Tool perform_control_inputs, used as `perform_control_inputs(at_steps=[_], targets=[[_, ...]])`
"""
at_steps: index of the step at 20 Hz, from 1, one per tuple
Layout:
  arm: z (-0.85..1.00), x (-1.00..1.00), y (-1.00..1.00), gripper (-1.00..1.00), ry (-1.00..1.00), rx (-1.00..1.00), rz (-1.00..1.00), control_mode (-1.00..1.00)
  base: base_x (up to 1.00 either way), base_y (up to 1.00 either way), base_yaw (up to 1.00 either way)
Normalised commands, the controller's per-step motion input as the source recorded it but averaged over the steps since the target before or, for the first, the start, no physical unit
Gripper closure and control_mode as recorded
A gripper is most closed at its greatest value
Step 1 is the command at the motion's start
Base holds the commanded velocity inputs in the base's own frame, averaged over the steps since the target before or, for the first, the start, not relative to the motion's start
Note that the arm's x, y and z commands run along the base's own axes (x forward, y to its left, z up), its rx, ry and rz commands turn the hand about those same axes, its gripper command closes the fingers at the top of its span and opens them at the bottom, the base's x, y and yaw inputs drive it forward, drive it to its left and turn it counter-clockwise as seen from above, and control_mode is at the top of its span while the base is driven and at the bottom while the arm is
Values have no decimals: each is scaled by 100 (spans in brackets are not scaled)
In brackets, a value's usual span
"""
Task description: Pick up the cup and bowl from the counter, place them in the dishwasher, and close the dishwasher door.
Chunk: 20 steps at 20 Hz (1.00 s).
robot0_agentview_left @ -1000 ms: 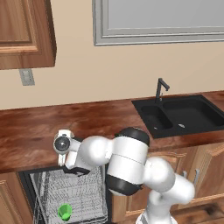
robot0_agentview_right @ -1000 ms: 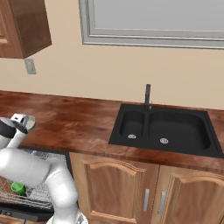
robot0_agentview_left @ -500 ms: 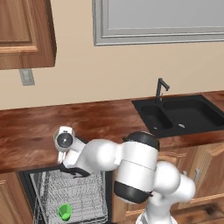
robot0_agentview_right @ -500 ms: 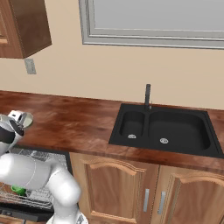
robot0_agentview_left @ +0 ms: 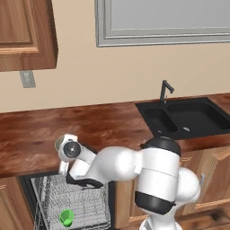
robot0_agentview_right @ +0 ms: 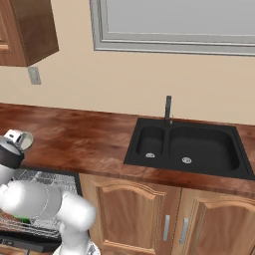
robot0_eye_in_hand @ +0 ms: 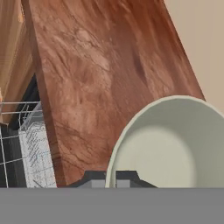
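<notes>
The long reddish-brown counter [robot0_agentview_left: 40, 134] runs past the black sink [robot0_agentview_right: 191, 149], and below its front edge the dishwasher [robot0_agentview_left: 27, 188] stands open with its wire rack [robot0_agentview_left: 85, 204] showing. The gripper [robot0_eye_in_hand: 116, 177] is closed on the rim of the pale bowl [robot0_eye_in_hand: 175, 144], holding it just above the counter's front edge over the open rack. The green cup [robot0_agentview_left: 66, 217] sits in the rack below.

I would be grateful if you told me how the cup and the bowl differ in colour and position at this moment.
The cup is bright green; the bowl is pale grey-white. The cup sits down in the dishwasher rack, while the bowl is pinched at its rim by the gripper, above the counter edge. The cup is free; the bowl is held. Both are small, handleless dishes.
</notes>
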Motion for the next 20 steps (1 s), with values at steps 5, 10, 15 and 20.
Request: perform_control_inputs(at_steps=[5,10,15,20], targets=[[0,-52,0,100,0,0,0,-100,0,0,0],[-8,-48,0,100,0,3,0,-100,0,0,0],[-21,-38,0,100,0,3,0,-100,0,0,0],[-31,-27,0,100,0,4,0,-100,0,0,0]])
